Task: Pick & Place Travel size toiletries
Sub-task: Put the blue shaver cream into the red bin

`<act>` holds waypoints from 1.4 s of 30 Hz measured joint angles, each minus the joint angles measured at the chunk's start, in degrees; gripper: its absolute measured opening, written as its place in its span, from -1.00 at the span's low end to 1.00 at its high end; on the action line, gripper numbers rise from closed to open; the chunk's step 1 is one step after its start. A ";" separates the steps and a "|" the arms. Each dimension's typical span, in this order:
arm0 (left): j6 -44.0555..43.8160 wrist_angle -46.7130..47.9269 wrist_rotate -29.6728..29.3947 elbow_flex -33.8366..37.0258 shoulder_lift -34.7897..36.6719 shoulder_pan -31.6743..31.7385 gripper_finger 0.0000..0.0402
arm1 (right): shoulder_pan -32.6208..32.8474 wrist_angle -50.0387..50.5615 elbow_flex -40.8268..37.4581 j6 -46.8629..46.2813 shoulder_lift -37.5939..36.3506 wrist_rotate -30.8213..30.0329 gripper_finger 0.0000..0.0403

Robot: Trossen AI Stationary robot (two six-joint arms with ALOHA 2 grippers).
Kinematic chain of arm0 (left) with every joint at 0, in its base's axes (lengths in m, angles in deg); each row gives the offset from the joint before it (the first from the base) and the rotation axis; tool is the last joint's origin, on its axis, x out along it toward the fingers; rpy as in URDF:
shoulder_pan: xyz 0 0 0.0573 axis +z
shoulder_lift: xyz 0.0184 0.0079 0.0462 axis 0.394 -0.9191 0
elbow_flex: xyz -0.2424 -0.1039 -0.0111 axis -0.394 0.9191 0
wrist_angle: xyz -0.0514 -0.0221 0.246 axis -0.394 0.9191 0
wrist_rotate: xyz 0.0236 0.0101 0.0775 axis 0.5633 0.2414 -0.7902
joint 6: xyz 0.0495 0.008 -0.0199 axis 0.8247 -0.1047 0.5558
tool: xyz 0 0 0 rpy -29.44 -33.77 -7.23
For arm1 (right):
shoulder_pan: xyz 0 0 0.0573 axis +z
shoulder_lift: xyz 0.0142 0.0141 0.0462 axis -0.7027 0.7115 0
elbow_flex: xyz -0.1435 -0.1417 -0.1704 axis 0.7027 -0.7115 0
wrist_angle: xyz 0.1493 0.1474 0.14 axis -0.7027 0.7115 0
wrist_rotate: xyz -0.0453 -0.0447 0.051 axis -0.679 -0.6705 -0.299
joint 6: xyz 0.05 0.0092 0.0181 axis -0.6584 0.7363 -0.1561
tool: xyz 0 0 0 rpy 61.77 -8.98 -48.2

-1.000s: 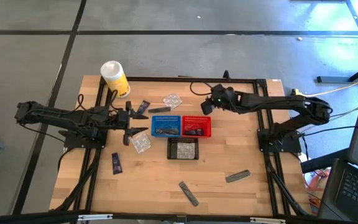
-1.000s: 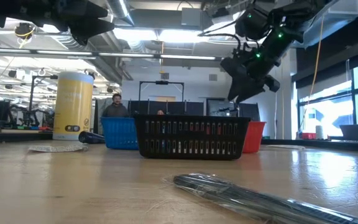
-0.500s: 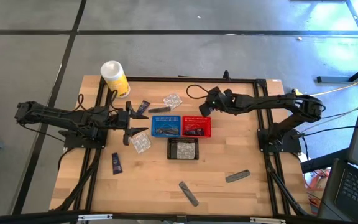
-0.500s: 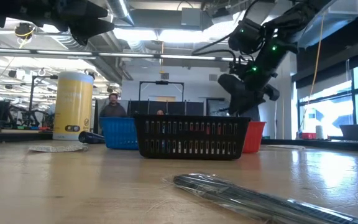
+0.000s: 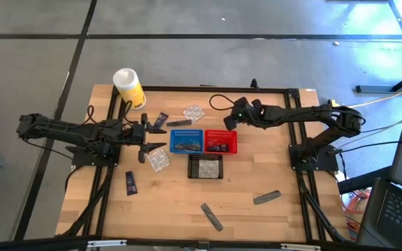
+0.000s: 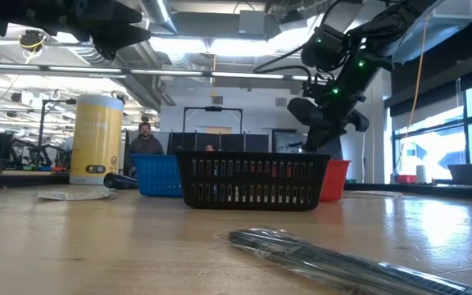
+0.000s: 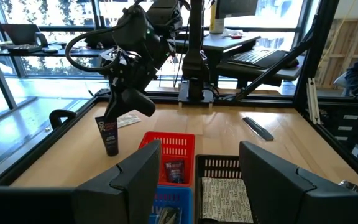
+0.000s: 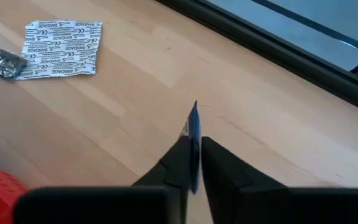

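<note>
Right gripper (image 8: 194, 155) clamped on a dark navy sachet (image 7: 110, 132) held upright just behind the red basket (image 5: 220, 141), left gripper (image 5: 150, 139) with fingers apart beside the blue basket (image 5: 185, 141), black basket (image 5: 206, 167) holding a printed packet, wrapped grey combs (image 5: 266, 198) near the desk's (image 5: 257, 223) front edge.

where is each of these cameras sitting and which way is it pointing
High view: overhead, straight down on the table; both arms show.
Low view: table height, level across to the black basket; right gripper hangs above.
Left wrist view: on the left arm, facing the right arm holding a dark sachet; its own fingers spread apart.
Right wrist view: on the right arm, looking down at the wood; its fingers pinch that sachet edge-on.
Shared: the red basket, also seen from overhead.
</note>
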 joint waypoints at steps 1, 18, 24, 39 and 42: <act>0.00 0.00 0.00 0.00 0.00 0.00 0.06 | 0.00 -0.02 0.00 0.09 0.01 0.02 -0.85; 0.00 0.00 0.00 0.00 0.00 0.00 0.06 | 0.00 -0.22 0.02 1.56 -0.08 2.59 -0.98; 0.00 -0.01 0.00 0.00 0.00 0.00 0.06 | 0.00 -0.19 0.02 1.70 -0.12 2.69 -0.99; 0.00 -0.02 0.00 0.00 0.00 0.00 0.06 | 0.22 -1.42 -0.04 3.04 -7.57 5.75 -1.00; 0.00 0.00 0.00 0.00 0.00 0.00 0.06 | 1.01 -1.95 -0.04 3.37 -9.60 7.19 -1.00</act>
